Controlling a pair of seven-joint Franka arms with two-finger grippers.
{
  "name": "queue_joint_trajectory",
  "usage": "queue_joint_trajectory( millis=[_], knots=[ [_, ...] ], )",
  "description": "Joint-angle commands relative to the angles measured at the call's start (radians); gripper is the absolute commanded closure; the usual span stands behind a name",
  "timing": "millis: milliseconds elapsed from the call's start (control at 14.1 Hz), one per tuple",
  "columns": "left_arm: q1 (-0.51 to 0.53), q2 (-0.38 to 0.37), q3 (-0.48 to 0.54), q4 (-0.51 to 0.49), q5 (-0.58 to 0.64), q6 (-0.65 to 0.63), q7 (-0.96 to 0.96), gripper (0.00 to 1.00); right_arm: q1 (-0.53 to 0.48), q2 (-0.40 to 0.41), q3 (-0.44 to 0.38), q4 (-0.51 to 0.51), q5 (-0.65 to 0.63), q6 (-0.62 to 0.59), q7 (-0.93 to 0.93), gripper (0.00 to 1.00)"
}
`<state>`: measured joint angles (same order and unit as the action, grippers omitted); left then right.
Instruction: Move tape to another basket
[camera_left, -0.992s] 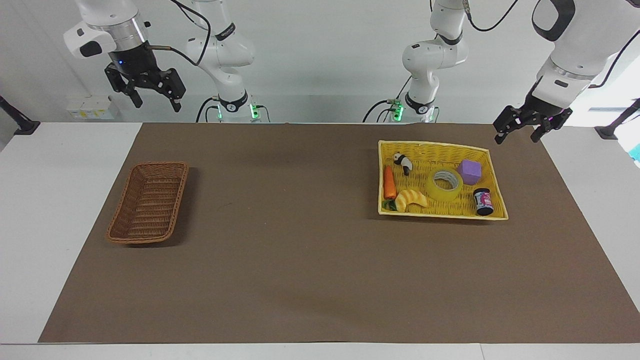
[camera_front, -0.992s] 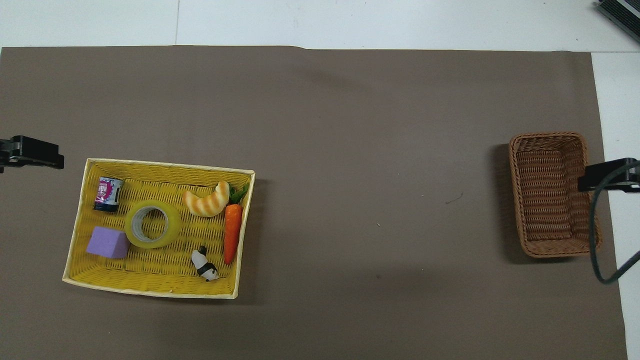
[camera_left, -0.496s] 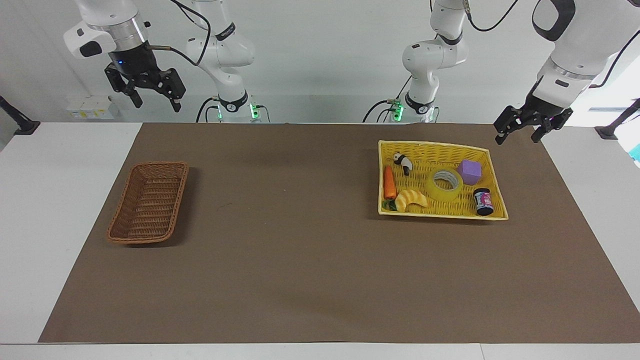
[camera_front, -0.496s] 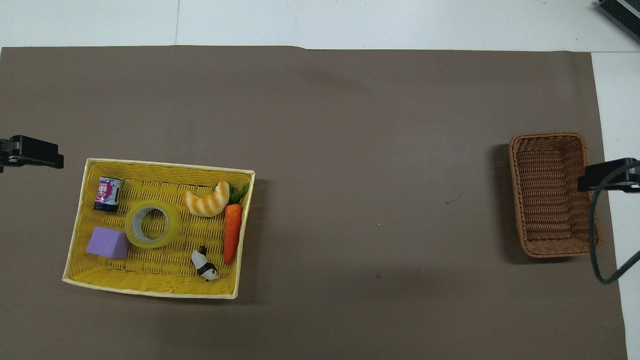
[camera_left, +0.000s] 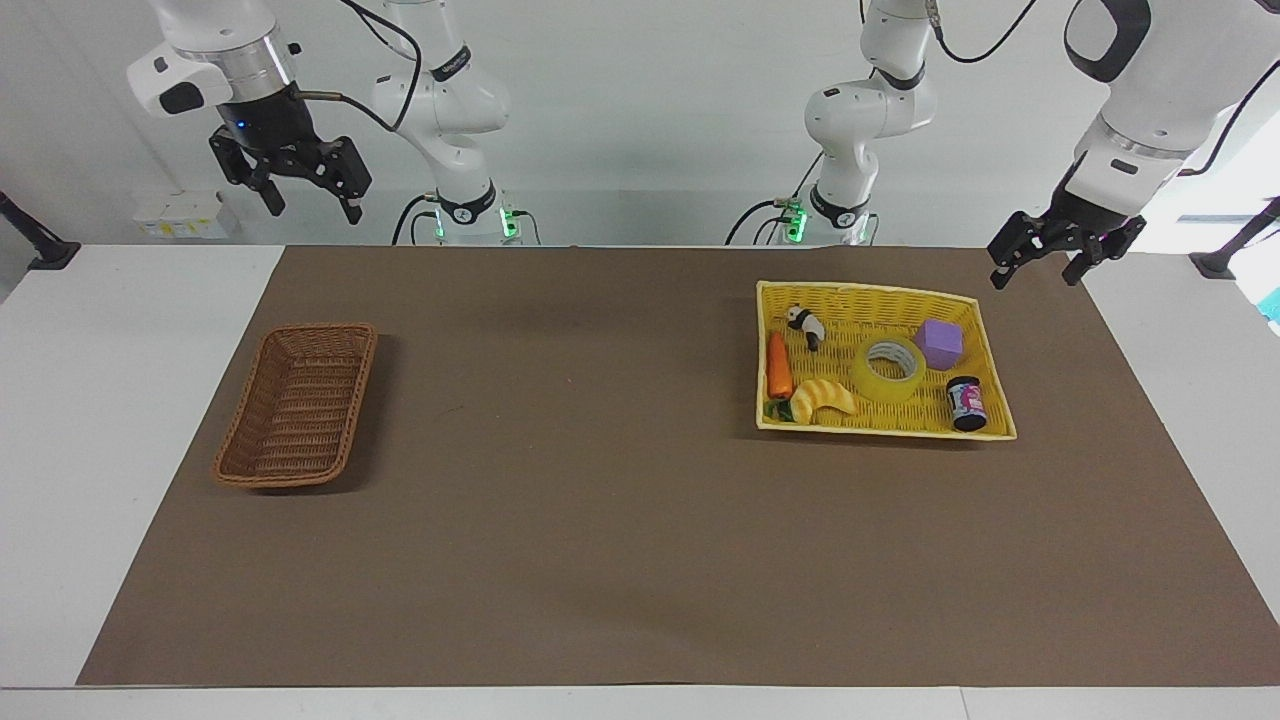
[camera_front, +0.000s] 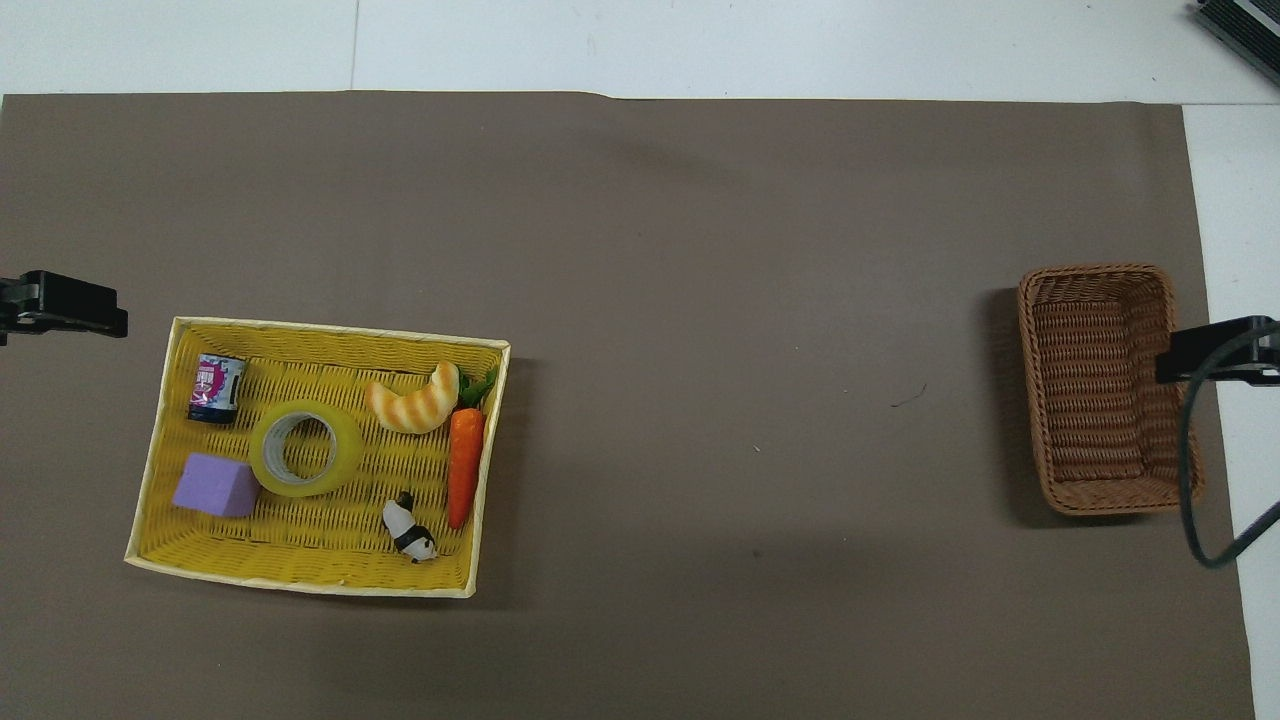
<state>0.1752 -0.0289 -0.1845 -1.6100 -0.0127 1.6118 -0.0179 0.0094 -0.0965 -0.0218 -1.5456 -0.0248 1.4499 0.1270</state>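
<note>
The tape (camera_left: 890, 368) lies flat in the yellow tray-basket (camera_left: 865, 291) at the left arm's end of the table; it also shows in the overhead view (camera_front: 305, 448). The brown wicker basket (camera_left: 297, 403) stands empty at the right arm's end and also shows in the overhead view (camera_front: 1105, 385). My left gripper (camera_left: 1040, 270) is open and empty, raised over the mat's corner beside the yellow tray. My right gripper (camera_left: 310, 200) is open and empty, raised high over the table's edge at the brown basket's end.
The yellow tray (camera_front: 330, 331) also holds a toy panda (camera_left: 805, 326), a carrot (camera_left: 778, 365), a croissant (camera_left: 825, 397), a purple block (camera_left: 941, 343) and a small dark jar (camera_left: 966, 402), all close around the tape. A brown mat (camera_left: 600, 480) covers the table.
The right gripper has not moved. Nothing has moved.
</note>
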Motion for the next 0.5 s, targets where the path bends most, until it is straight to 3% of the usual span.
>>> queue_joint_trajectory(
  millis=[0, 425],
  knots=[
    [0.001, -0.011, 0.003, -0.001, -0.004, -0.001, -0.004, 0.00, -0.009, -0.020, 0.002, -0.021, 0.010, -0.009, 0.008, 0.00],
    [0.003, -0.013, 0.003, -0.004, -0.004, -0.001, 0.001, 0.00, -0.009, -0.020, 0.002, -0.021, 0.010, -0.016, 0.008, 0.00]
  ],
)
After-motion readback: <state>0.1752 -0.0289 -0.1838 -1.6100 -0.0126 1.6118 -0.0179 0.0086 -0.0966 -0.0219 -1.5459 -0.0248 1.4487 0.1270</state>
